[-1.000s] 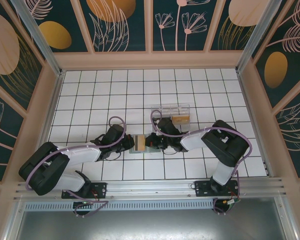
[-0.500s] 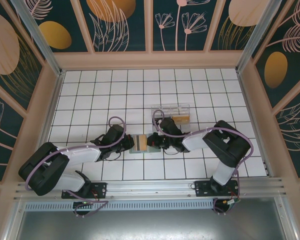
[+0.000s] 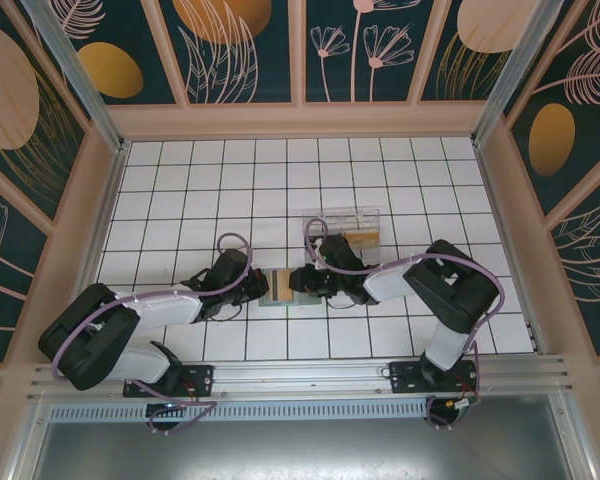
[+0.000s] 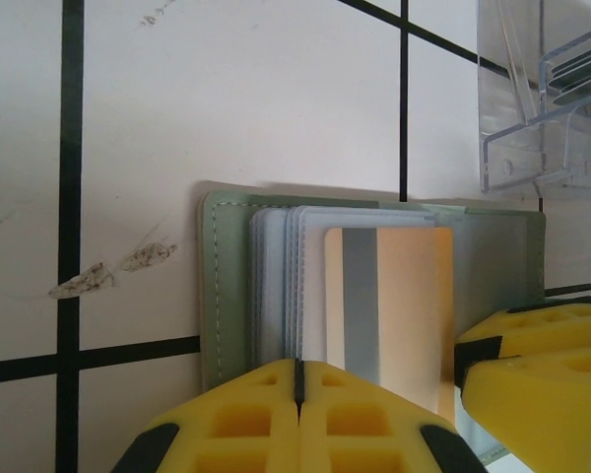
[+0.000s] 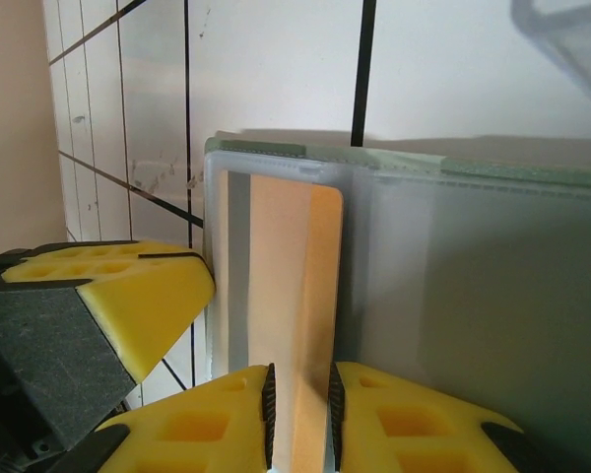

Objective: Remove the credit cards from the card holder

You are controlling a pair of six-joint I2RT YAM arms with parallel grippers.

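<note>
At opposite edges of card holder (image 4: 227, 296): left tool (image 4: 297, 384) closed, right tool (image 5: 298, 394) narrowly apart astride credit card (image 5: 291, 276), bare tiles (image 3: 280, 340) nearside.

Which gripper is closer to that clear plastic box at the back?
The right gripper. It sits just in front of the clear plastic box, at the right side of the card holder; the left gripper is further off, at the holder's left side.
</note>
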